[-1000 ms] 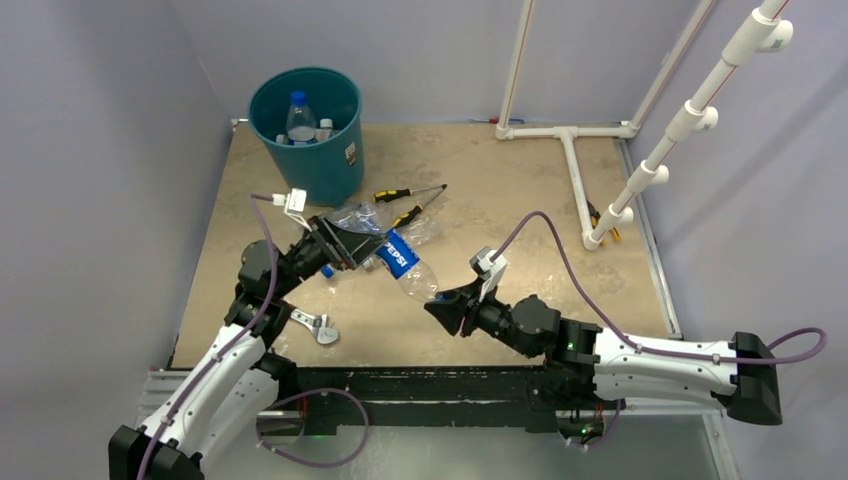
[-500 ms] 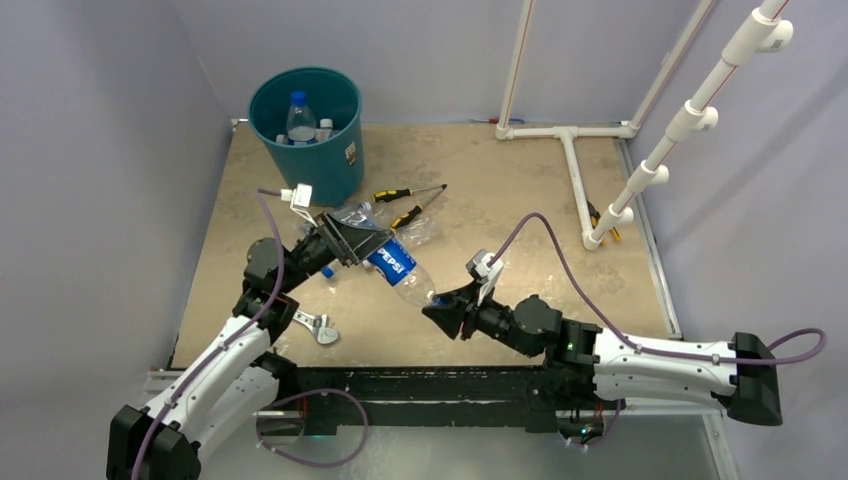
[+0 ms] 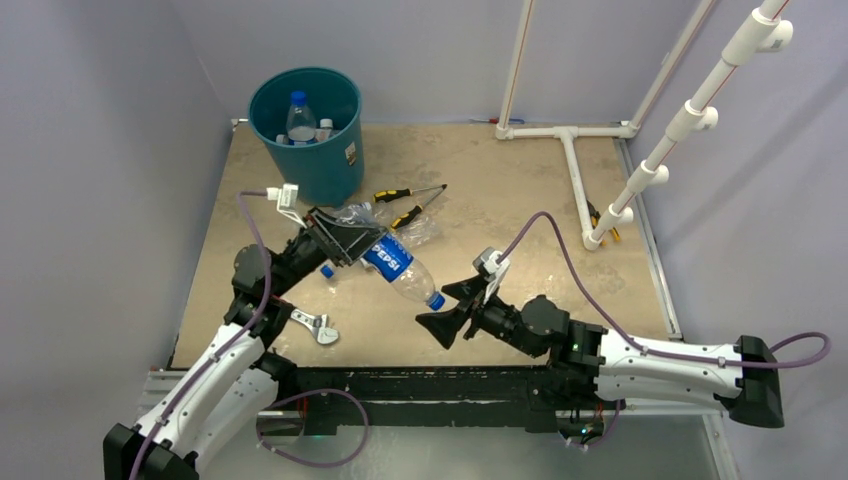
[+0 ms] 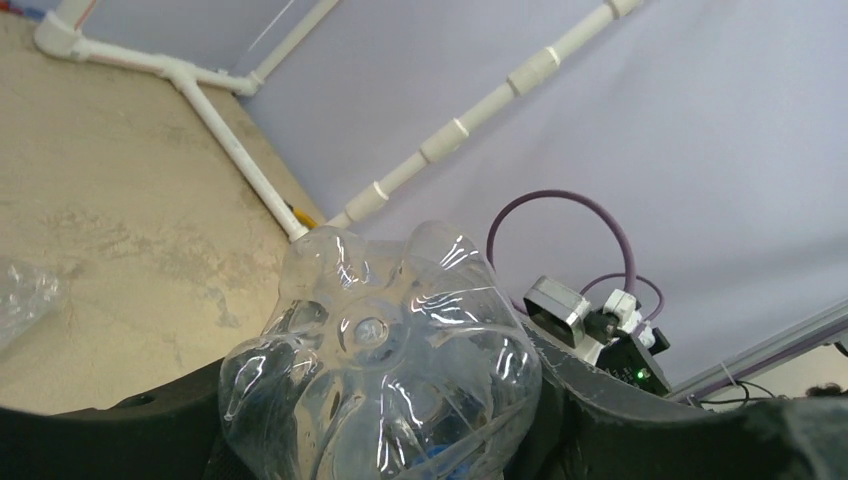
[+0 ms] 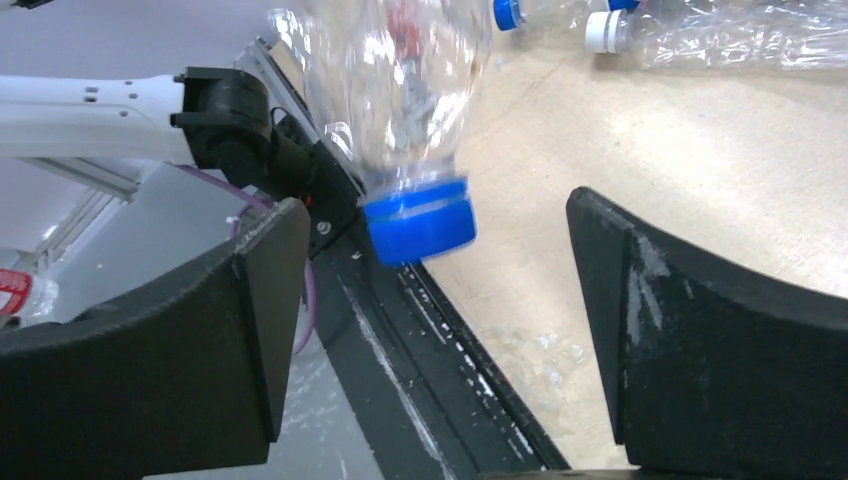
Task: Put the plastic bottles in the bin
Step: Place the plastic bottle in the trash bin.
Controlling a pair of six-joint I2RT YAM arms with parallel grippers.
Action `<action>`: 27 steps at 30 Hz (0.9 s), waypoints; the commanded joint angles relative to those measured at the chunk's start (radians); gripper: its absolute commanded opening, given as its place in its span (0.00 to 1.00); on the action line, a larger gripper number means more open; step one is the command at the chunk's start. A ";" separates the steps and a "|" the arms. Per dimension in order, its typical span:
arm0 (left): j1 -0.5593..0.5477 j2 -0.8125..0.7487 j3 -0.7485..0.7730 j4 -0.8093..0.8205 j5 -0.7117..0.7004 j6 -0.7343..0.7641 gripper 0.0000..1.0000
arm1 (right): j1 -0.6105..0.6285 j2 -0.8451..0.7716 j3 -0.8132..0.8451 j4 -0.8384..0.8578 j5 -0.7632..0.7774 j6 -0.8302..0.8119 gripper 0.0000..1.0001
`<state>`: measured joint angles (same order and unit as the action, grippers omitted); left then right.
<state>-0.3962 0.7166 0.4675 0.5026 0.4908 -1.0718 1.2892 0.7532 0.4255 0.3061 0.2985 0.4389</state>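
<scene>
The Pepsi bottle [image 3: 395, 262] hangs tilted above the table. Its base end is pinched in the left gripper [image 3: 358, 243], and its blue cap [image 5: 420, 220] points at the right gripper [image 3: 447, 307], whose fingers stand spread either side of the cap without touching it. This looks like a handover, with the left arm carrying. Next that arm should probably swing toward the teal bin [image 3: 310, 165], clear its rim, then release. More crumpled bottles [image 3: 365, 215] lie beside the screwdrivers [image 3: 410, 192].
</scene>
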 commanded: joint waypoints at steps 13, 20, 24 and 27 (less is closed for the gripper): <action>-0.007 -0.013 0.137 0.447 -0.416 -0.234 0.00 | 0.002 -0.020 -0.011 0.876 -0.023 -0.041 0.98; -0.007 -0.012 0.137 0.546 -0.486 -0.312 0.00 | 0.002 0.207 0.107 1.135 -0.057 -0.148 0.97; -0.007 -0.041 0.134 0.521 -0.488 -0.317 0.00 | 0.003 0.278 0.162 1.229 -0.033 -0.193 0.96; -0.007 -0.052 0.133 0.489 -0.488 -0.324 0.00 | 0.002 0.333 0.188 1.329 -0.033 -0.232 0.95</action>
<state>-0.4007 0.6849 0.6022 0.9611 0.0277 -1.3556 1.2892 1.0451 0.5495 1.4036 0.2676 0.2981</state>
